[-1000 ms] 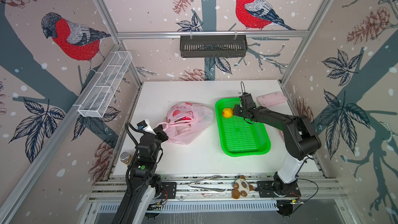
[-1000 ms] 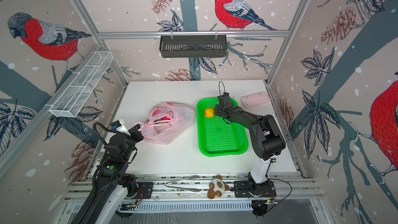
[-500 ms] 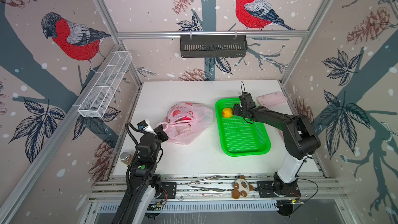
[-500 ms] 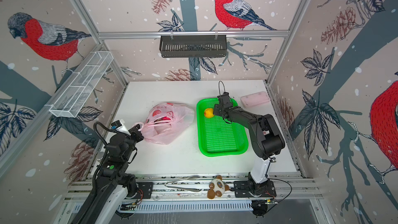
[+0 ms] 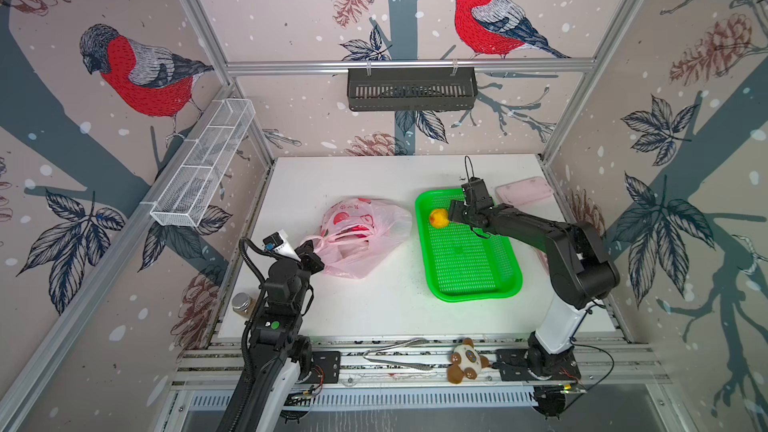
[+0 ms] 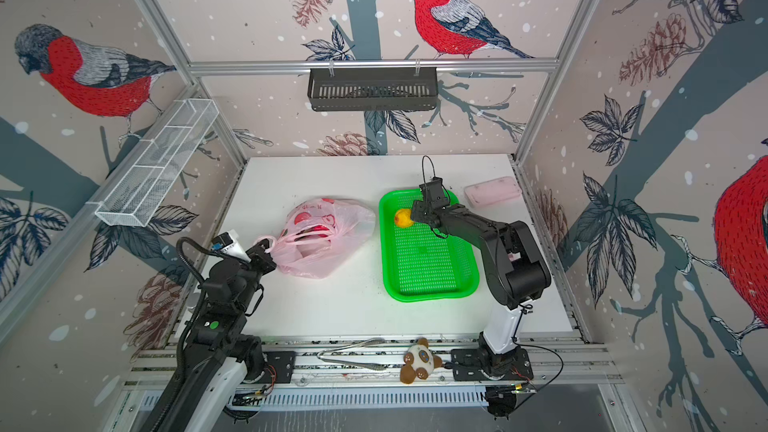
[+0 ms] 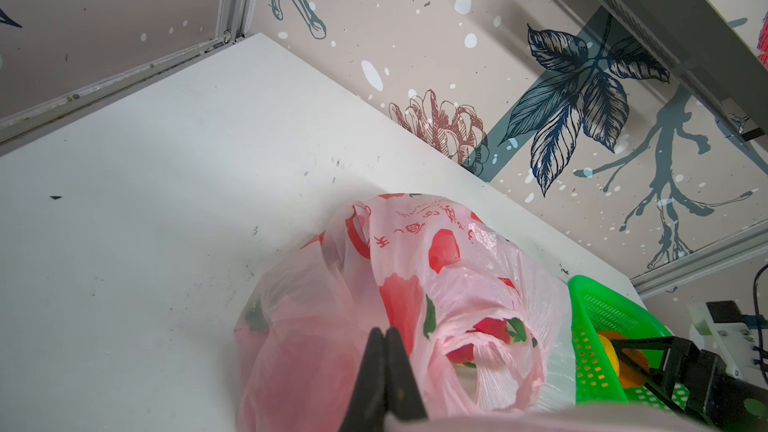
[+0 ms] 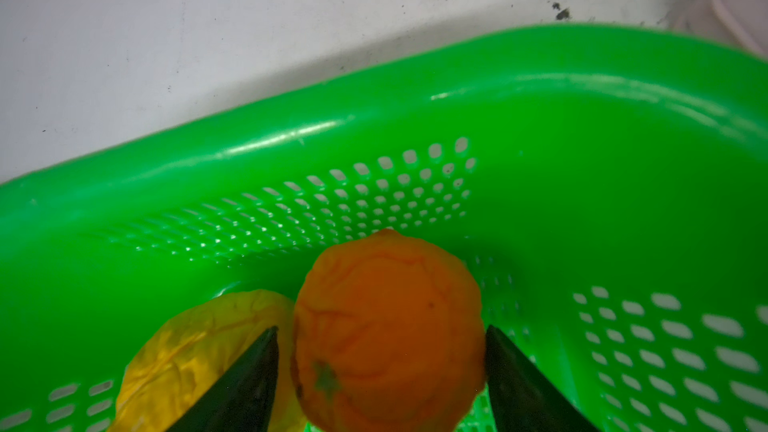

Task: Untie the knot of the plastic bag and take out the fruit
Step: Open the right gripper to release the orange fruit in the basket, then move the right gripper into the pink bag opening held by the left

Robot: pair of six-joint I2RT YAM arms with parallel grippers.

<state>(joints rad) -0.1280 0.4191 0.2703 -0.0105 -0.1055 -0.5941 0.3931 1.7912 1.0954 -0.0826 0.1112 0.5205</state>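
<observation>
The pink plastic bag (image 5: 365, 243) (image 6: 332, 238) (image 7: 415, 284) lies left of centre, its mouth gaping towards my left gripper (image 5: 311, 252) (image 6: 266, 252) (image 7: 384, 332), which is shut on a handle strip. The knot is not in view; the handles (image 7: 494, 355) hang as loose loops. Red fruit with green scales (image 7: 490, 326) shows inside the bag. My right gripper (image 5: 451, 216) (image 6: 414, 216) (image 8: 380, 328) is low in the far left corner of the green tray (image 5: 478, 297) (image 8: 582, 118), jaws open either side of an orange fruit (image 8: 386, 317) (image 5: 438, 218). A yellow fruit (image 8: 199, 338) lies against it.
A flat pink case (image 5: 525, 193) lies right of the tray's far end. A small jar (image 5: 242, 303) stands by the table's left edge. Tongs (image 5: 399, 357) and a plush toy (image 5: 465, 361) rest on the front rail. A black basket (image 5: 411, 89) and wire shelf (image 5: 203, 168) hang on the walls.
My right gripper's jaws have spread apart around the orange fruit in the tray. The left gripper and the bag have not moved.
</observation>
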